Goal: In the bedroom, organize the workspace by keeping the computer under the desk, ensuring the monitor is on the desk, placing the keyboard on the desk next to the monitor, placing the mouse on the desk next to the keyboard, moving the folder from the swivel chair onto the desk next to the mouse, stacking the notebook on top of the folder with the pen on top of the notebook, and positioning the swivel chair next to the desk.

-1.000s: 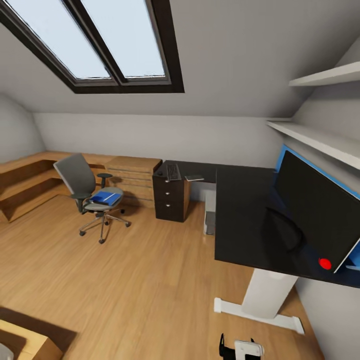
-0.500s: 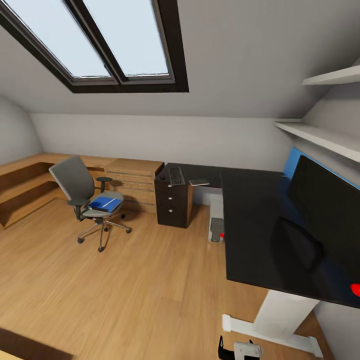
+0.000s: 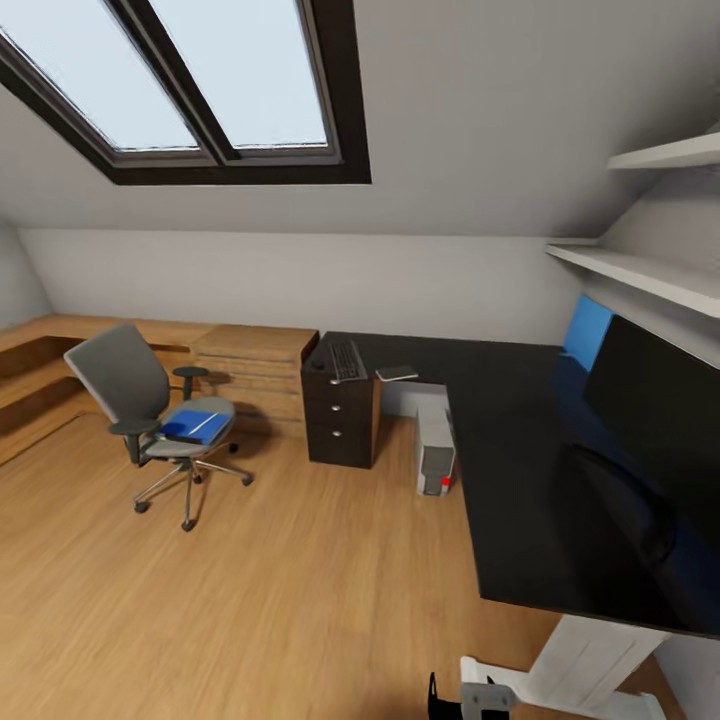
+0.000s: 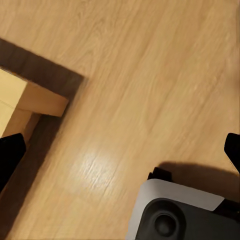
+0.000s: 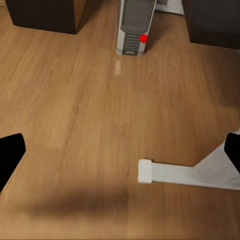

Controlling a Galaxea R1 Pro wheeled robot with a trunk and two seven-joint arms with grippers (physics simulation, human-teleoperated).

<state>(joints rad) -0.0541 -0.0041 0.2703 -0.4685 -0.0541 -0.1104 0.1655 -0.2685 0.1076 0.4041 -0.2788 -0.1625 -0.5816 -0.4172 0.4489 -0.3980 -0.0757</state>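
Right tool [image 5: 120, 150] spread | plank floor [image 3: 300, 580] glossy | boxy grey computer [image 5: 132, 27]

View nearer the desk [image 3: 520, 440] (panned right)

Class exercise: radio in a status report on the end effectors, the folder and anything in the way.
Both end effectors open, empty. Folder on swivel chair, off the desk. Bare floor between; nothing in the way.

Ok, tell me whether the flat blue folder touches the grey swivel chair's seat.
Touching: the head view shows the blue folder lying flat on the grey chair seat, no gap visible.
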